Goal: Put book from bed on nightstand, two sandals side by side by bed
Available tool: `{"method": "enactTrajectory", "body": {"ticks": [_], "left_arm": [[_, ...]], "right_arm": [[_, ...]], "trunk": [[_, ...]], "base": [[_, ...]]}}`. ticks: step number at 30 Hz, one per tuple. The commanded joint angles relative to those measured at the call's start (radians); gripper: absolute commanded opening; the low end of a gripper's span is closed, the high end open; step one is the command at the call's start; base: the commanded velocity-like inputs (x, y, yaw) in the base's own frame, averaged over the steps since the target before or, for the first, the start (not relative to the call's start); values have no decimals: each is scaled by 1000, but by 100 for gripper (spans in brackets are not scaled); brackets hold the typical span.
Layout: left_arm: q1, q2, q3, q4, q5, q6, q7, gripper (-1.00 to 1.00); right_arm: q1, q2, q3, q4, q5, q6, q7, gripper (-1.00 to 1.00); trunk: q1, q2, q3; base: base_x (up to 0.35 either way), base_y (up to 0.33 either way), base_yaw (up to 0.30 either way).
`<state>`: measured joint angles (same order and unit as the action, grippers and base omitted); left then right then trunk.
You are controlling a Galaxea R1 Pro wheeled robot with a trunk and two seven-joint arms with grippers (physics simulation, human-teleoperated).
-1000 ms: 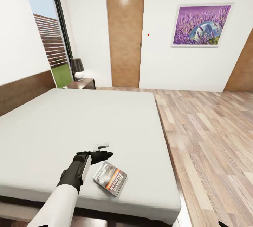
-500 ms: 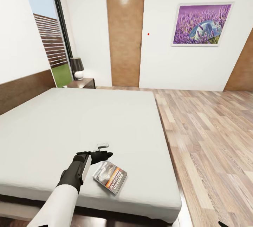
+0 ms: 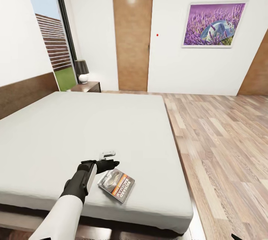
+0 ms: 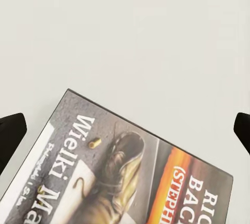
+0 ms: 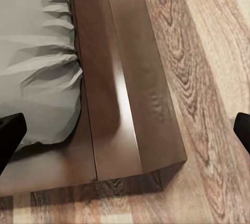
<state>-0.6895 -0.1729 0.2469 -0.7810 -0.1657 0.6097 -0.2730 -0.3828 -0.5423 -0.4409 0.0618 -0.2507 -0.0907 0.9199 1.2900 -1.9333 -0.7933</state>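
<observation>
Over the last second the whole head picture is sliding a little: the door (image 3: 133, 39) and the lavender picture (image 3: 213, 25) are sitting slightly higher and the near edge of the bed (image 3: 93, 128) is showing more, so the camera is moving, not the things. The left arm is keeping its place in the picture while the book (image 3: 116, 185) is sliding slightly up, closer to the left claw, but the grasp is not yet starting; I judge the robot is only settling its pose in front of the book. The left claw (image 3: 109, 160) is hovering just beside the upper left corner of the book, above the mattress. In the left wrist view its 2 dark fingertips (image 4: 11, 133) are standing far apart at the 2 sides of the picture, so the claw is wide and is holding nothing, and the book (image 4: 125, 174) is lying flat between and below them. The right claw is also wide, with 1 fingertip (image 5: 10, 133) at each side, holding nothing, and it is looking at the corner of the wooden bed frame (image 5: 130, 130) and the floor (image 5: 208, 78). The nightstand (image 3: 87, 87) with a lamp (image 3: 82, 72) is standing far from the book, at the other end of the bed by the window. The sandals are not in sight here.
</observation>
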Motion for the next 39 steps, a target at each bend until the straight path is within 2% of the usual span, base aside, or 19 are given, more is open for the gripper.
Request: {"method": "enactTrajectory", "body": {"ticks": [1,19,26,39], "left_arm": [[-1,-2,6,-1,-11,4,-9,100],[-1,-2,7,-1,-10,4,-9,100],[-1,-2,6,-1,-11,4,-9,100],[-1,-2,7,-1,-11,3,-9,100]], "right_arm": [[-2,-1,8,5,-9,-9,4,100],[-2,-1,8,5,-9,-10,4,100],[-2,-1,8,5,-9,-9,4,100],[-2,-1,9,5,-9,-9,4,100]], "trunk": [[0,-1,-1],[0,-1,-1],[27,-50,-23],[27,-50,-23]], "base": [[0,0,0],[0,0,0],[0,0,0],[0,0,0]]}}
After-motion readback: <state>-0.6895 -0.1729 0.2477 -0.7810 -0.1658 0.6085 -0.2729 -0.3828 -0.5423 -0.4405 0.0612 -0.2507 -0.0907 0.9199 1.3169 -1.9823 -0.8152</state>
